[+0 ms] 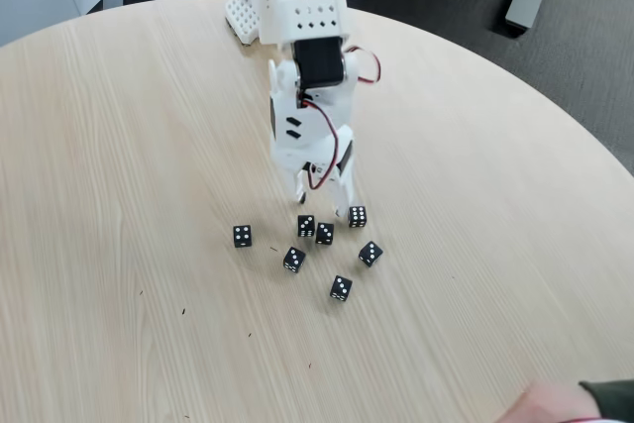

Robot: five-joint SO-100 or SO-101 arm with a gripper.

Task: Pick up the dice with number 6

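**Claw poised over a cluster of black dice**

A round, pale wood desk (pixel 119 146) fills the fixed view, with dark floor beyond its far edge and a person's hand (pixel 555 405) just showing at the near edge, toward the right. The white arm reaches down from the far edge, its claw (pixel 322 207) pointing almost straight at the surface near the middle of the desk. The two fingertips stand apart, so the claw is open and grips nothing.

Seven small black dice lie scattered just in front of the claw, toward the near edge. The dice with number 6 (pixel 358 216) appears to be the one nearest the claw's right fingertip, just beside it; its visible face seems to carry two rows of three pips, though at this size that is hard to confirm. A close pair (pixel 315 231) sits below the open claw, and one die (pixel 243 236) lies apart to the left.

The near-vertical pose suits a top-down grasp, probably chosen so the fingers can straddle one die without nudging its neighbours. The claw looks set slightly left of the target.
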